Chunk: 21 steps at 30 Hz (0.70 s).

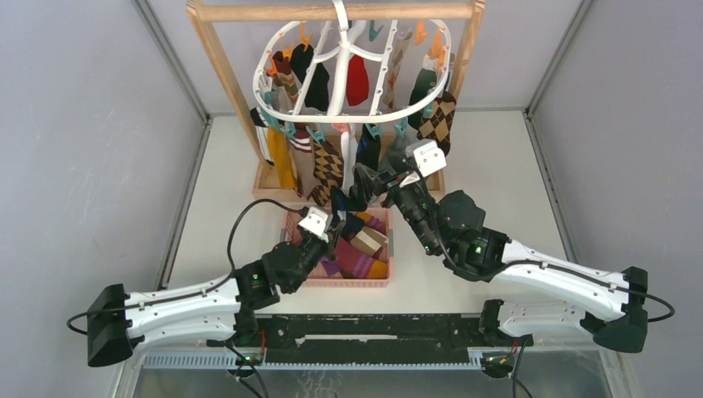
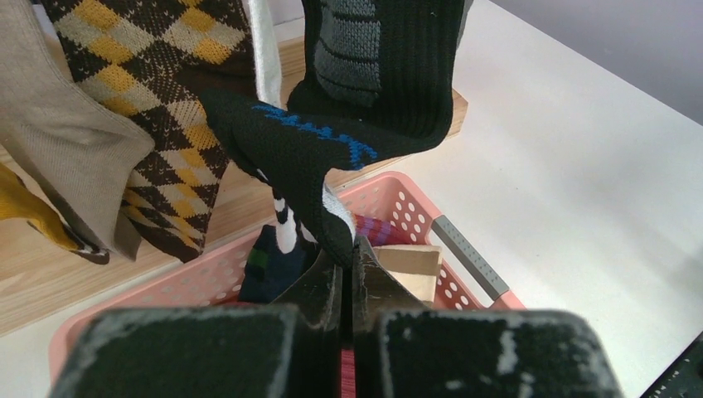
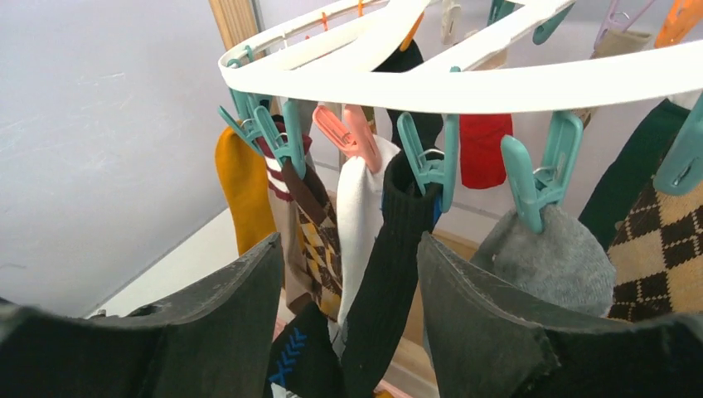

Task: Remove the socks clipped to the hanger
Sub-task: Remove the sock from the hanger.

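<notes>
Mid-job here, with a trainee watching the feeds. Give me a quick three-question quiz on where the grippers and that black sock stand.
1. True or false: the left gripper is shut on the toe end of the black sock.
2. The right gripper is: A) shut; B) open, with its fingers on either side of the black sock; C) out of view.
3. Fill in: the black sock's top hangs from a ____ clip.

Key: 1 true; 2 B; 3 teal.

Hanger (image 3: 497,89) on stand (image 1: 249,12) bar, socks (image 1: 327,170) below, basket (image 2: 398,207) in front
</notes>
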Tool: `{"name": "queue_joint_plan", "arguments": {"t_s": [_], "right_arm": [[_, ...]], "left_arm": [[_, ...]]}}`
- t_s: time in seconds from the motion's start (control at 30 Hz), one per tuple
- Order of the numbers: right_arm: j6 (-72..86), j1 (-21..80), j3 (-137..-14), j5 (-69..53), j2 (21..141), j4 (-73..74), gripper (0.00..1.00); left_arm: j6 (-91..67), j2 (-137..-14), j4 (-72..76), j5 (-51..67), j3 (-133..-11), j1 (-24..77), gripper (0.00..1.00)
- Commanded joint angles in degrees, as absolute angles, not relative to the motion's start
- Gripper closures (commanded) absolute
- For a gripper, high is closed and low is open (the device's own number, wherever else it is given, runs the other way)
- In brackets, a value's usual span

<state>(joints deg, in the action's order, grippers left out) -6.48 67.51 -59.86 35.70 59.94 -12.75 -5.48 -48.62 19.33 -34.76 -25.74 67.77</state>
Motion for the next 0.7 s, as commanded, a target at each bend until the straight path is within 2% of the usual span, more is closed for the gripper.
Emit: {"name": "queue_joint_plan", "arguments": {"t_s": [0.0, 0.33, 0.67], "right_arm": [[-10.0, 67.2, -64.0, 36.8, 62.3, -17.1, 0.35], [-15.0, 67.0, -69.6, 41.8, 69.6, -20.0, 0.41], [-16.3, 67.3, -69.3, 44.4, 69.2, -20.2, 0.43]], "left_arm": [[-3.8, -47.1, 20.8, -36.4, -28.3, 68.1, 0.98], [-3.7, -46.2, 20.6, -36.8, -27.6, 68.0, 0.98], [-3.1, -46.9, 21.0, -37.5, -27.7, 68.0, 0.98]]}}
